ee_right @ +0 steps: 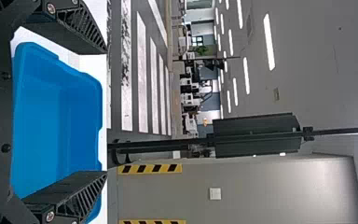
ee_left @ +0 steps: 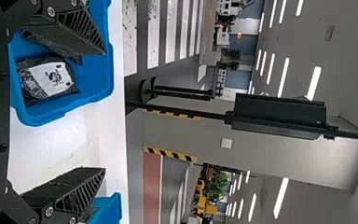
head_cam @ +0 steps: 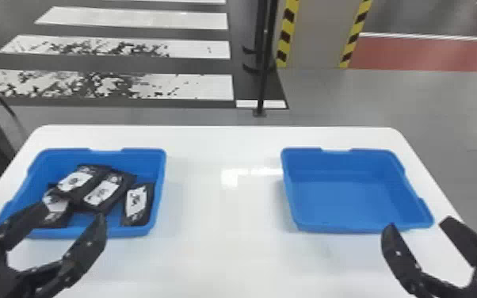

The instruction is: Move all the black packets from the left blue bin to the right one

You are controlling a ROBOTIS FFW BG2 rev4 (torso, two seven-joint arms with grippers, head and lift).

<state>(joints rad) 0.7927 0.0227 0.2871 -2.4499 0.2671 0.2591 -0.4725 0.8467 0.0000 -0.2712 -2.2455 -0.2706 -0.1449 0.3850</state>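
The left gripper [head_cam: 73, 214] has its fingers spread wide, with nothing held between them. They point toward the near side of the left blue bin [head_cam: 91, 233], where the black packets lie in a loose, overlapping heap. From the head view, the outer finger overlaps the near left packet [head_cam: 54, 216]; whether it touches cannot be told. Just beyond the inner fingertip, the middle packet [head_cam: 103, 193] leans against the far left packet [head_cam: 76, 180], both on top of the heap. To the right of that same fingertip, the right-hand packet [head_cam: 138, 203] lies near the bin's right wall, its white label facing up.

The right gripper [head_cam: 419, 224] also has its fingers wide apart and holds nothing. The right blue bin [head_cam: 344, 190] sits ahead of them, mostly to the left, its near right corner showing between the two fingertips.

Both bins rest on a white table [head_cam: 226, 237], well apart. Past the table, farther out from the fingers, a black pole [head_cam: 264, 79] stands on the floor beside a pillar with yellow and black striped edges [head_cam: 317, 35].
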